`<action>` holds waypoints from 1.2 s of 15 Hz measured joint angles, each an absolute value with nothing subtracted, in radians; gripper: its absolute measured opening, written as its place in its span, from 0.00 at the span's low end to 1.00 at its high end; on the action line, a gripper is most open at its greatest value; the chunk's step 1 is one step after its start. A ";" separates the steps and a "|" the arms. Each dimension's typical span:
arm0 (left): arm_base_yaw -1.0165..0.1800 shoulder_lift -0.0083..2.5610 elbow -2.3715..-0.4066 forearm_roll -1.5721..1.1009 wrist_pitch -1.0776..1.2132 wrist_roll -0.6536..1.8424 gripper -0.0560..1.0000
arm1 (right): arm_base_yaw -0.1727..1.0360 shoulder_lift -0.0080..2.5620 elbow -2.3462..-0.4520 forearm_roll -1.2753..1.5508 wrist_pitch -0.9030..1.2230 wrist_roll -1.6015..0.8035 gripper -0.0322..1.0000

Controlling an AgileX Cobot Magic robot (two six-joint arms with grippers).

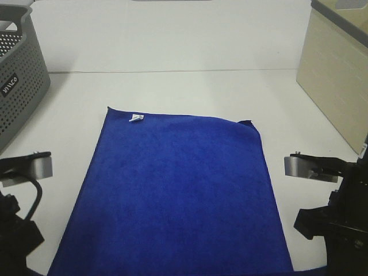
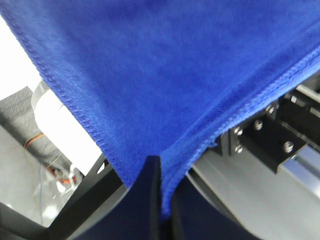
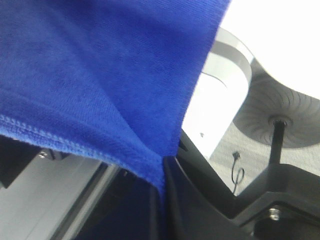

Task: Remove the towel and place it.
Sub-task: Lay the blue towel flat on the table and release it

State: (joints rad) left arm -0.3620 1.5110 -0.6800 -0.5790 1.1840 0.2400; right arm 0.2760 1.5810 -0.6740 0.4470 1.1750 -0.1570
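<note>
The royal-blue towel (image 1: 178,195) lies spread flat on the white table (image 1: 190,86), with its white tag (image 1: 135,118) at the far left corner. Its near edge runs off the bottom of the exterior view. My left gripper (image 2: 160,200) is shut on the towel (image 2: 165,75) at a near corner, the cloth pinched between the dark fingers. My right gripper (image 3: 162,200) is shut on the towel (image 3: 90,75) at the other near corner. In the exterior view only the arms show, the left arm (image 1: 17,230) and the right arm (image 1: 339,230), beside the towel's near corners.
A grey perforated basket (image 1: 20,80) stands at the far left of the table. A beige box (image 1: 339,75) stands at the far right. Bare white table lies behind the towel and along both its sides.
</note>
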 joint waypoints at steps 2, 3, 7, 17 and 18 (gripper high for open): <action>-0.422 1.580 -0.680 -0.576 1.170 0.247 0.05 | 0.276 1.630 -0.674 0.428 1.161 -0.167 0.05; -0.443 1.617 -0.680 -0.574 1.149 0.247 0.05 | 0.276 1.646 -0.674 0.423 1.158 -0.174 0.05; -0.455 1.711 -0.680 -0.570 1.088 0.247 0.05 | 0.276 1.661 -0.673 0.419 1.118 -0.180 0.05; -0.455 1.714 -0.679 -0.578 1.101 0.255 0.31 | 0.273 1.662 -0.672 0.388 1.136 -0.200 0.45; -0.455 1.706 -0.679 -0.581 1.101 0.255 0.41 | 0.273 1.662 -0.672 0.391 1.137 -0.200 0.53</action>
